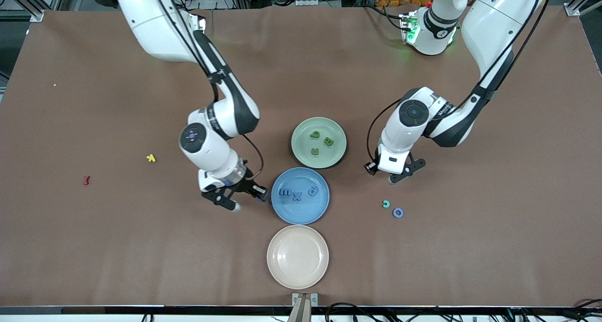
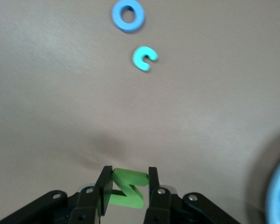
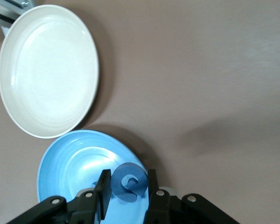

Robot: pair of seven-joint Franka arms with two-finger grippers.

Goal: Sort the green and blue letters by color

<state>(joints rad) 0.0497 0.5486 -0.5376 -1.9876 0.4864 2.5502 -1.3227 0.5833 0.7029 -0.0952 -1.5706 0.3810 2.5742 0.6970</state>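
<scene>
1. Care with the release matters most now: each arm holds 1 letter, and each letter should go down flat inside the plate of its own colour, not on the rim.
2. For the left arm, I judge the best move is to carry its letter over the round pale green plate [image 1: 319, 142] and lower it onto a bare part, apart from the 3 olive-green letters [image 1: 321, 142] already lying there.
3. For the right arm, the way is short. The letter should go onto the open part of the round blue plate [image 1: 300, 195], so that it does not land on the 3 mid-blue letters [image 1: 297, 193] in it.
4. Left gripper [image 2: 126, 186] is narrow, its jaws closed on a flat green letter N [image 2: 127, 188]. It is over bare brown table [image 1: 470, 247], beside the green plate, toward the left arm's end. A small teal letter c [image 1: 386, 203] and a pale periwinkle ring [image 1: 398, 212] lie near, untouched.
5. Right gripper [image 3: 126, 186] is also narrow, holding a small mid-blue curled letter [image 3: 128, 182]. It is over the edge of the blue plate, at the right arm's side.
6. Cream round plate [image 1: 297, 256] is empty.
</scene>
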